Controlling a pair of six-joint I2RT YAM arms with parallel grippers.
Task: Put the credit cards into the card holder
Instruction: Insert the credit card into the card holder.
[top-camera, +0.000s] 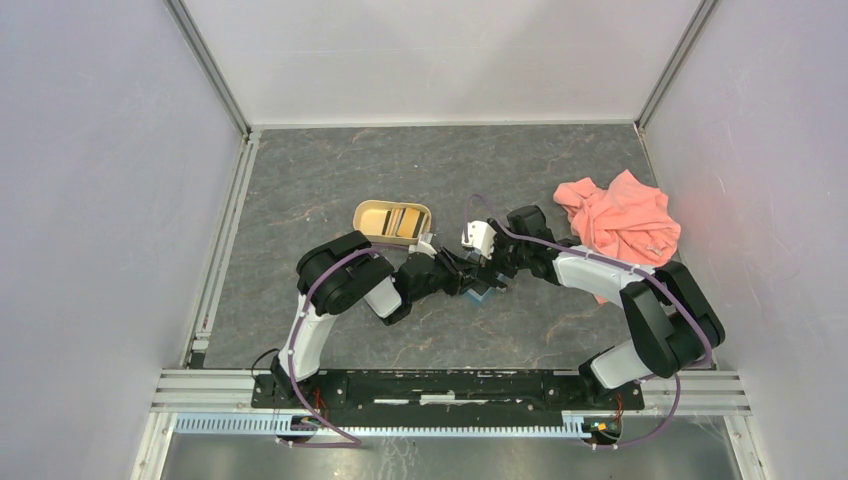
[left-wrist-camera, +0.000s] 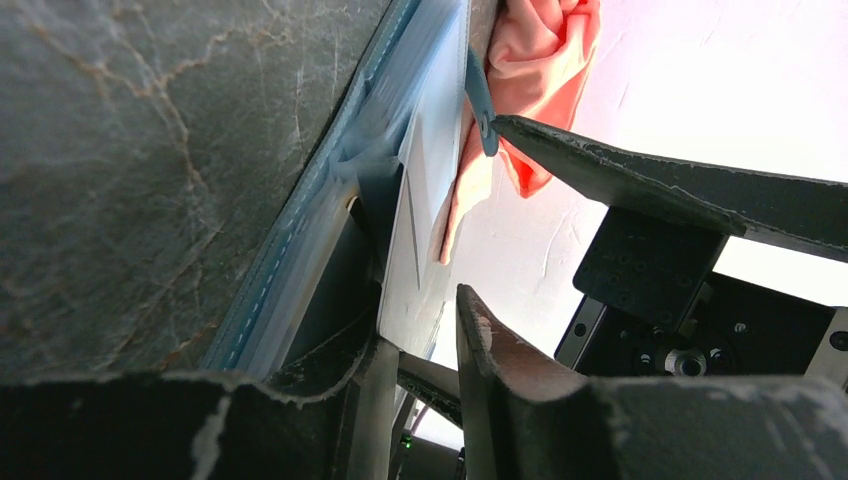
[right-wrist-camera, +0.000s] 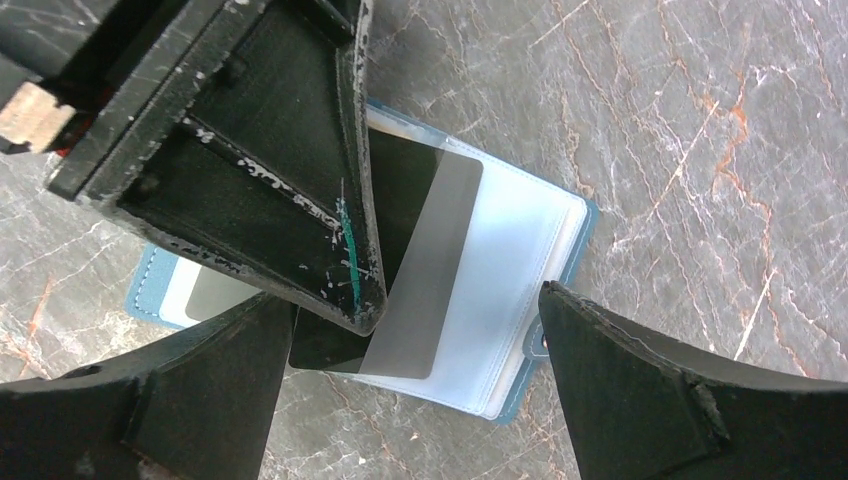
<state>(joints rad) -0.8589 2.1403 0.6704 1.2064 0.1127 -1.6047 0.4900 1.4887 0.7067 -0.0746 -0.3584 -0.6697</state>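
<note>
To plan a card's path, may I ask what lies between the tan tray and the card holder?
The left gripper and its wrist cross that stretch, as the top view shows.

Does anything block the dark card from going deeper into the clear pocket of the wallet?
Nothing visible. The dark card is partly under the clear pocket of the wallet; only a finger of the left gripper lies over its bare end.

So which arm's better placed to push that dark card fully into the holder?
Probably left: the left tool sits at the dark card's exposed end, the card half inside the card holder's clear sleeve. The right tool hangs wide open, straddling it.
</note>
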